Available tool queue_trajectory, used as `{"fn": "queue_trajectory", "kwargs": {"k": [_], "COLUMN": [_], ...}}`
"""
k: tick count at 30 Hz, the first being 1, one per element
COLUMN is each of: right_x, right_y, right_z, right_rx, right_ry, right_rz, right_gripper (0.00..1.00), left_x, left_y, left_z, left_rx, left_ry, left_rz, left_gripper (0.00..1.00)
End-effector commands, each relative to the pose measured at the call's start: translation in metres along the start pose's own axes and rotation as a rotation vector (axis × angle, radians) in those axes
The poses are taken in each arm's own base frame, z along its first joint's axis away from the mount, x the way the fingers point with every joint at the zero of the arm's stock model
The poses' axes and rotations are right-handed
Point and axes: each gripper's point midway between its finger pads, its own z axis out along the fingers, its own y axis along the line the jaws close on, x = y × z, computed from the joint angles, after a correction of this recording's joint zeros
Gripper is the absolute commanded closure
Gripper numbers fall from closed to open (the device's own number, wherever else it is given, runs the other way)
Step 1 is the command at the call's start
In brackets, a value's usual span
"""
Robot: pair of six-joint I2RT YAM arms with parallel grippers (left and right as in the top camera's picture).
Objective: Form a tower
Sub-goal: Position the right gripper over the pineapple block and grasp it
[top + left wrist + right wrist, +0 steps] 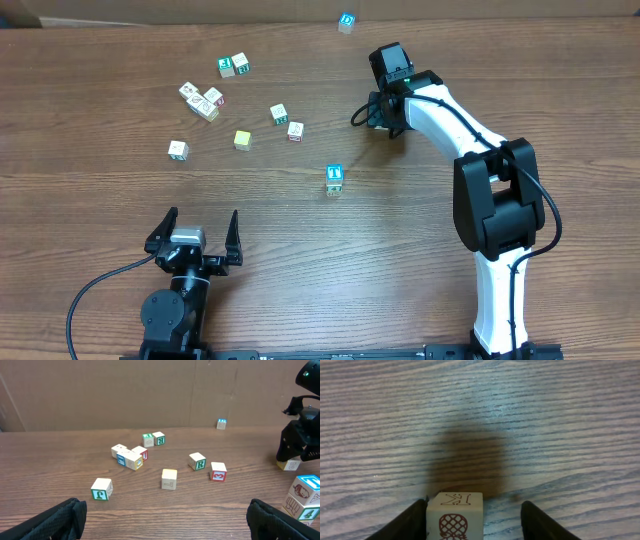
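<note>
The tower (pixel 334 178) is a short stack of picture cubes with a blue-marked cube on top, standing mid-table; the left wrist view shows the tower (pixel 303 498) at its right edge. My right gripper (pixel 474 506) is down at the table behind it, straddling a white cube with a red letter K (pixel 456 512). The cube touches the left finger (pixel 412 520), and a gap separates it from the right finger (pixel 542 522). In the left wrist view this cube (pixel 290 464) peeks out under the right gripper (pixel 299 440). My left gripper (pixel 195 233) stands open and empty near the front edge.
Several loose cubes lie scattered at the back left, among them a pair (pixel 233 66), a cluster (pixel 202 100), a yellow one (pixel 243 139) and a single one (pixel 178 150). One blue-marked cube (pixel 346 22) sits near the far edge.
</note>
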Motion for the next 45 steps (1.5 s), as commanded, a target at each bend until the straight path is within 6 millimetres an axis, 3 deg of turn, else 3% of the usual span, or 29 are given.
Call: {"fn": "queue_trajectory", "kwargs": {"k": [1,4,22,25,30,35,41,45], "right_x": [-0.004,-0.005,-0.001,-0.004,-0.025,-0.042,-0.040,-0.040], "right_y": [0.002,0.002,0.003,0.003,0.003,0.000,-0.006,-0.007], "right_z": [-0.001,-0.001,0.002,-0.007,-0.053,-0.118,-0.196,-0.223], "right_rx": [-0.011,-0.012,-0.023,-0.023,-0.045,-0.075,-0.112,-0.132], "right_ry": [-0.007,-0.008,0.003,0.001,-0.055,-0.133,-0.209,-0.248], "right_rz": [0.007,0.007,0.006,0.007,-0.018,-0.014,-0.014,-0.014], "right_gripper": [0.53,0.63,0.63,0.63,0.68,0.69,0.70,0.66], "left_x": [-0.001,-0.001,-0.001,-0.001,-0.001,-0.001,-0.001,-0.001], "left_y": [0.000,0.000,0.000,0.000,0.000,0.000,0.000,0.000], "left_z": [0.000,0.000,0.000,0.000,0.000,0.000,0.000,0.000], "left_rx": [0.001,0.001,0.001,0.001,0.001,0.001,0.001,0.001], "left_ry": [-0.010,-0.010,-0.010,-0.009,-0.009,-0.009,-0.009,-0.009], "left_rz": [0.015,0.015,0.015,0.015,0.015,0.015,0.015,0.015], "left_gripper": [0.01,0.01,0.00,0.00,0.01,0.00,0.01,0.00]}}
